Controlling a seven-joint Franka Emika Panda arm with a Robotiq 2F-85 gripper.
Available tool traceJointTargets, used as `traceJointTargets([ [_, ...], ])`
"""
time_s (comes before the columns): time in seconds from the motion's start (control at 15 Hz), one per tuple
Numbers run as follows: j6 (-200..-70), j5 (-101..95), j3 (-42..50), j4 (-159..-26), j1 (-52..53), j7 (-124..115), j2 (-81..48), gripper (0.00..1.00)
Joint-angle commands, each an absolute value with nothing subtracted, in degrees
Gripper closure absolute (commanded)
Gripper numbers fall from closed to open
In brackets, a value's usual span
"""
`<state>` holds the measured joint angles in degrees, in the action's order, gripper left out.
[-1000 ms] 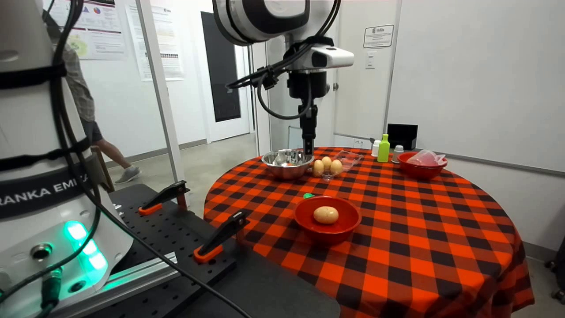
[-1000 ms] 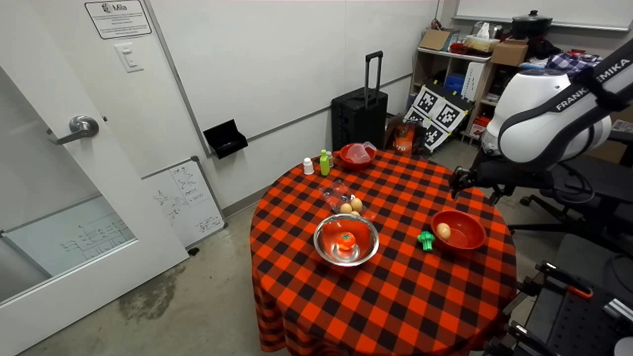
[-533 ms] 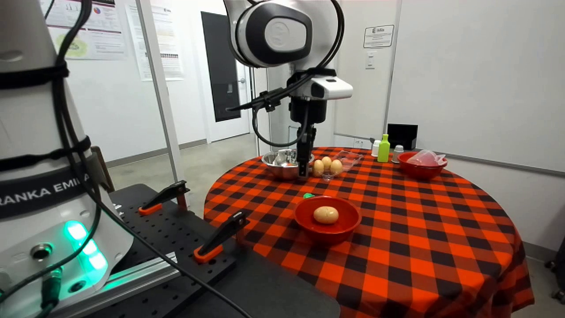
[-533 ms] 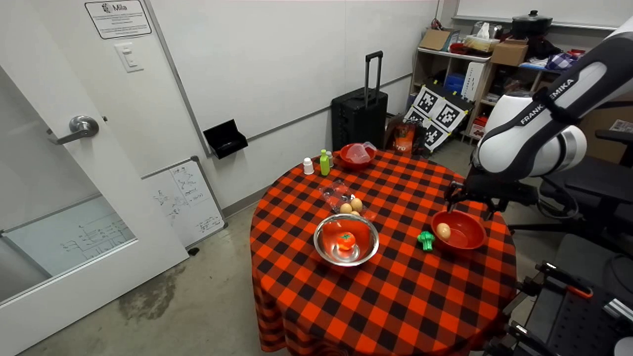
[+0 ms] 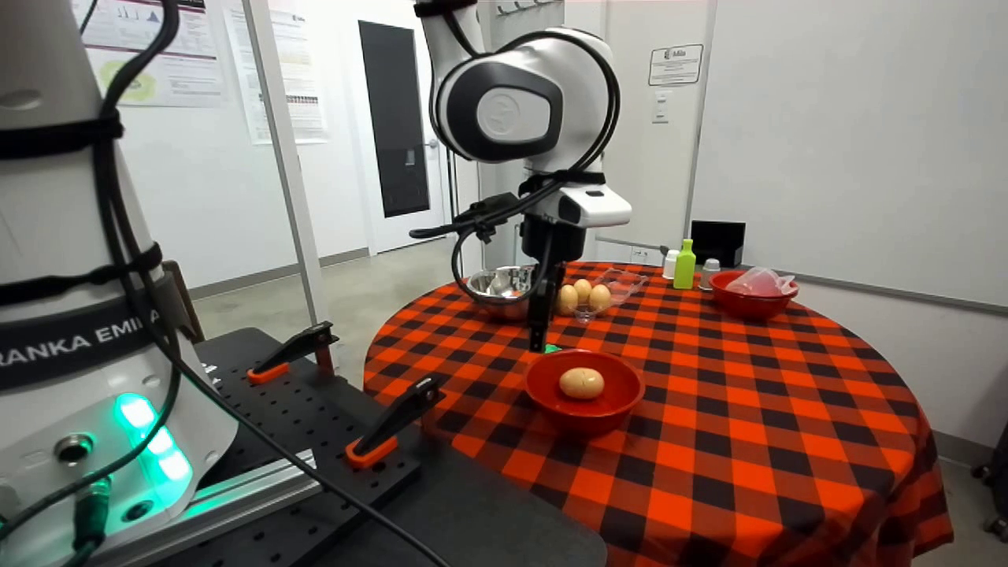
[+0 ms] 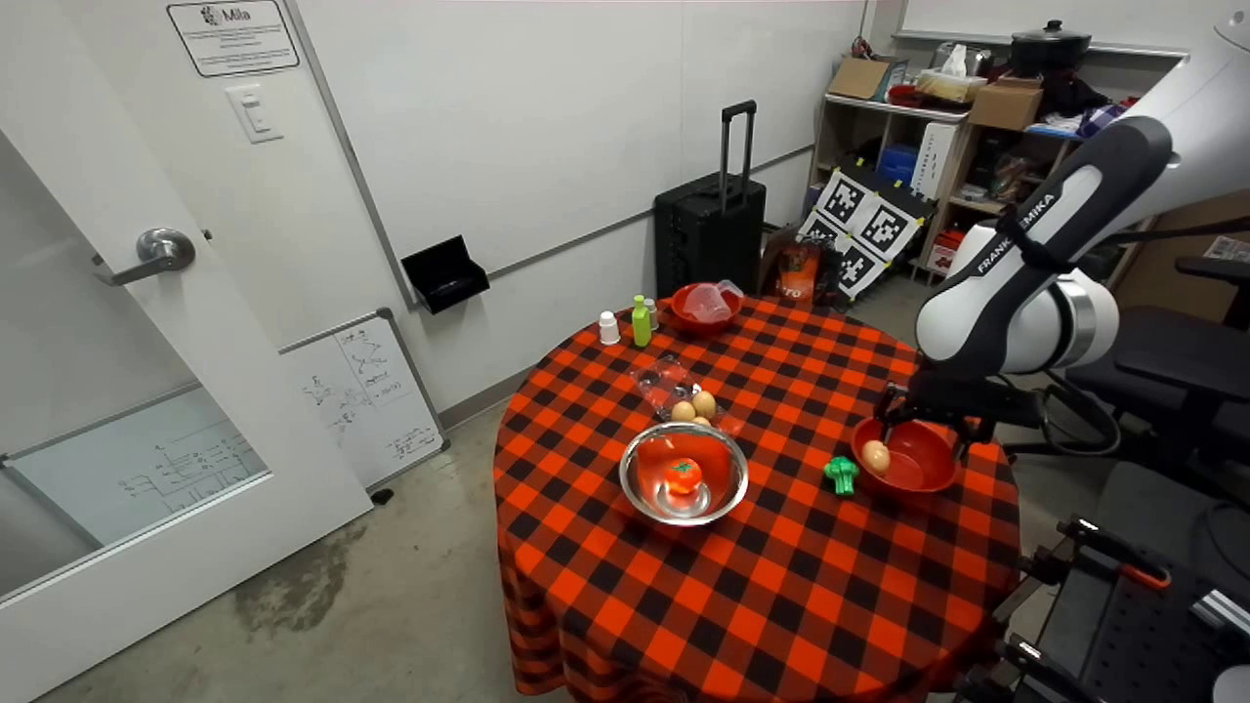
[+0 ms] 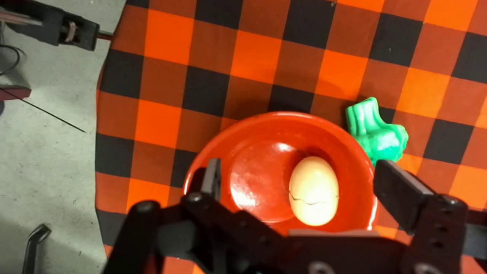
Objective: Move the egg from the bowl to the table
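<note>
A light brown egg (image 7: 314, 190) with a crack line around it lies in a red bowl (image 7: 255, 171), off to one side of its floor. The egg (image 5: 582, 383) and the bowl (image 5: 587, 421) also show in an exterior view. The bowl stands on a round table with a red and black checked cloth (image 5: 748, 409). My gripper (image 7: 298, 177) is open and empty in the wrist view, with the egg between its two fingers but touching neither. In an exterior view my gripper (image 6: 923, 441) hangs just above the bowl.
A green toy broccoli (image 7: 380, 139) lies beside the bowl. A steel bowl (image 6: 633, 488) holds a toy tomato (image 6: 684, 475). Several eggs (image 5: 583, 295) sit in a clear carton behind. Another red bowl (image 5: 752, 303), a green bottle (image 5: 684, 265) and white shakers stand at the table's far side.
My arm and open gripper have come down and closer to the red bowl, from high over the table to just above the bowl. The egg and bowl have not moved.
</note>
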<state>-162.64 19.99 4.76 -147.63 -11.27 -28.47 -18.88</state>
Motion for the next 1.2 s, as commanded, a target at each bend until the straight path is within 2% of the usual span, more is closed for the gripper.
traceJointTargets([
  [0.0,-164.8,22.1,5.5,-144.3,-10.6,-26.0,-23.7,0.0],
  [1.13,-164.3,20.9,7.6,-131.4,-10.5,-25.1,-36.7,0.0],
])
